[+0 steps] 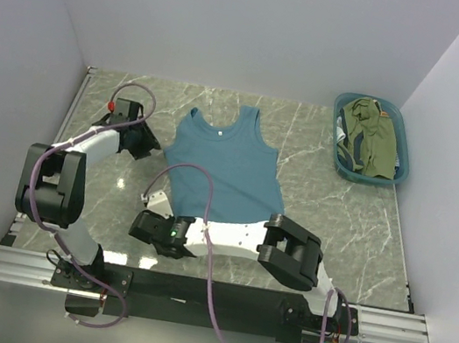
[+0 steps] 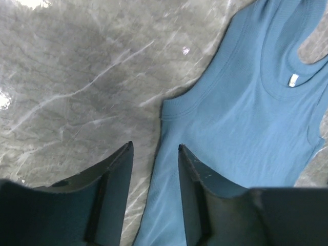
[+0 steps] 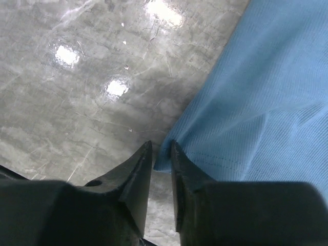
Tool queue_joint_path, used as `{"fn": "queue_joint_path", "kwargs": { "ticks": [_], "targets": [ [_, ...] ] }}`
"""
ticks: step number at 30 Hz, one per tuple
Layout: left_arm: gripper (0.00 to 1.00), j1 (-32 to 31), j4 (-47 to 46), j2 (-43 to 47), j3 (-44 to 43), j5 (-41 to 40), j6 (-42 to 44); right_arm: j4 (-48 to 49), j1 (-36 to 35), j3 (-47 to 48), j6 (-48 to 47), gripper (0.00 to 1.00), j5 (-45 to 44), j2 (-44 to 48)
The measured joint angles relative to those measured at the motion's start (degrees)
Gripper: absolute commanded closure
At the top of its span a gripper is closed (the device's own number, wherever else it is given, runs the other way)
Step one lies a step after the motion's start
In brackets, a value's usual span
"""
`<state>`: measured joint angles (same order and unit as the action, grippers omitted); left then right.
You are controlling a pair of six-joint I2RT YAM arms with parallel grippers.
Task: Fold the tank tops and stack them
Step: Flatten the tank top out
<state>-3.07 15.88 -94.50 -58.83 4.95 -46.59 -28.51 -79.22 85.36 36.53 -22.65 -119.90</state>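
Marble table, teal tank top, white walls

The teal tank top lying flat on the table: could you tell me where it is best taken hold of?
Pinch the hem corner of the teal tank top nearest the right hand, coming in low from the left side: it lies flat, so only an edge offers something to pinch.

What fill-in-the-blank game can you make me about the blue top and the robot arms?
The tank top spread flat on the table is coloured ____. The olive-green top lies in the ____ at the far right. A small white label sits inside the tank top's ____. The left jaws stand ____.
Missing words: blue; basket; neckline; open.
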Motion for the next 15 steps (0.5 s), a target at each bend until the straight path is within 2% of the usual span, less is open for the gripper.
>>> {"fn": "queue_joint_path", "kwargs": {
  "ticks": [2,10,15],
  "targets": [
    [0.50,0.0,-1.2,0.0,1.3,0.4,-0.2,1.7,0.2,-1.9,0.2,1.00,0.1,1.1],
    [0.50,-0.4,-4.2,0.8,7.0,1.4,-1.2,9.7,3.9,-14.3,1.4,1.00,9.0,9.4],
    [0.48,-1.2,-6.9,0.8,7.9,2.2,-1.7,12.1,6.3,-16.3,1.7,1.00,14.0,11.8]
  ]
}}
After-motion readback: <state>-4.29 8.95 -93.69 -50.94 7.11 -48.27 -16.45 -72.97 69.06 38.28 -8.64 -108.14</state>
